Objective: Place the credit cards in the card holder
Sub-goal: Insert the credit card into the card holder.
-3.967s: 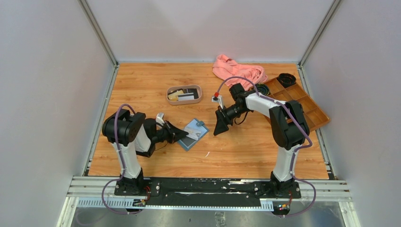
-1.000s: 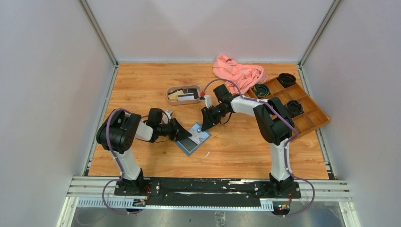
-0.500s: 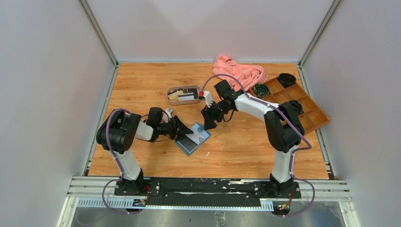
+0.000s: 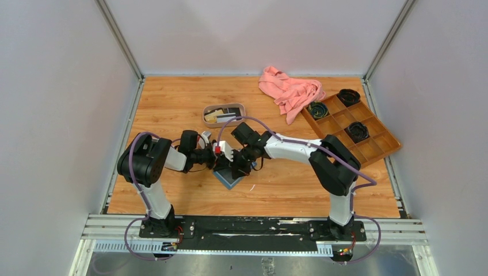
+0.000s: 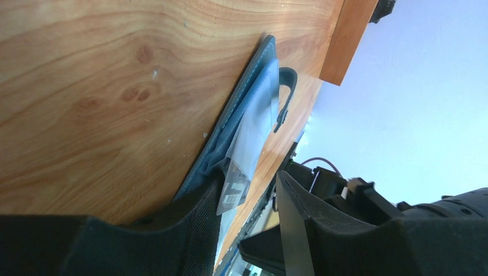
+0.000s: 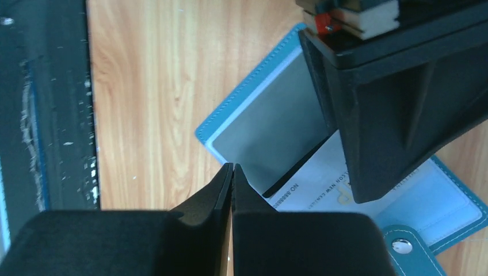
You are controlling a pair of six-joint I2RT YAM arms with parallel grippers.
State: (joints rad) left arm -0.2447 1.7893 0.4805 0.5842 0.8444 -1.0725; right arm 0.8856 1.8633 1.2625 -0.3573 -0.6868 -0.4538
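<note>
My left gripper (image 5: 248,179) stood low over wooden table (image 5: 103,86), jaws apart. Teal card holder (image 5: 241,109) lay flat on table, seen almost edge-on, with strap (image 5: 286,95) curling up at far end. Pale card (image 5: 253,132) lay on its inner side, printed corner reaching between my fingers (image 5: 193,227). One finger was at holder's near end; contact I could not tell. Behind other finger were black parts of other arm (image 5: 357,192).

The wooden tabletop (image 4: 172,103) carries the open card holder (image 4: 229,181) mid-table, an oval tray (image 4: 205,117) behind it, and a pink cloth (image 4: 290,91) beside a compartmented box (image 4: 377,144).
</note>
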